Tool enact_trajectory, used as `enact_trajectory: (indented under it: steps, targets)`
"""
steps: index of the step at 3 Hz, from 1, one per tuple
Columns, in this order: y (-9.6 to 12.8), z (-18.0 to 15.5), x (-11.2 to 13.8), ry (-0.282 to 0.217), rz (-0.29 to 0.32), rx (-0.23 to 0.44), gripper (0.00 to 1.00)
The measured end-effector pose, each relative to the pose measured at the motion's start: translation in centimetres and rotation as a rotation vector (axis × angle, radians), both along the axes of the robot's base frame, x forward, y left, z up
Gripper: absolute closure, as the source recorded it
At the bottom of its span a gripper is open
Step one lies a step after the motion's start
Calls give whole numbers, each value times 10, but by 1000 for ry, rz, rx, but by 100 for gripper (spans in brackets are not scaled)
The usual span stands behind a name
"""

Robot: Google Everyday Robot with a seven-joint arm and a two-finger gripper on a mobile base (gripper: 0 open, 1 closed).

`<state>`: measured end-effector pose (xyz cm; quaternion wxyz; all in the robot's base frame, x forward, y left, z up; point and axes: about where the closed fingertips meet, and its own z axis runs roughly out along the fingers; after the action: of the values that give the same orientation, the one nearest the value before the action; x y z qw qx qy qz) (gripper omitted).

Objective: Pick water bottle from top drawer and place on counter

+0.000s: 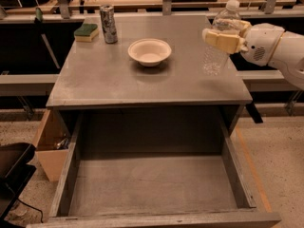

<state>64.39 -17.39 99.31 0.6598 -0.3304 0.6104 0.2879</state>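
Observation:
The water bottle (214,59), clear and ribbed with a white cap, stands upright at the right side of the grey counter (118,80), its base on or just above the surface. My gripper (220,33) reaches in from the right on a white arm, and its cream fingers (219,40) are shut on the bottle's upper half. The top drawer (152,186) is pulled fully open below the counter and nothing lies on its grey bottom.
A white bowl (149,51) sits mid-counter. A silver can (108,23) and a green-yellow sponge (86,31) stand at the back left. A tan wooden box (50,148) is left of the drawer, and a black object (12,170) is at the lower left.

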Motion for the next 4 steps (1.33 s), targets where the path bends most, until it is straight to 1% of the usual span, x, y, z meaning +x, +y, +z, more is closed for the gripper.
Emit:
enact_trajectory:
  steps: [1, 3, 4]
  targets:
    - [-3, -11, 5, 34, -11, -11, 100]
    - [-5, -36, 12, 135, -8, -7, 100]
    - [-5, -46, 13, 161, -16, -3, 100]
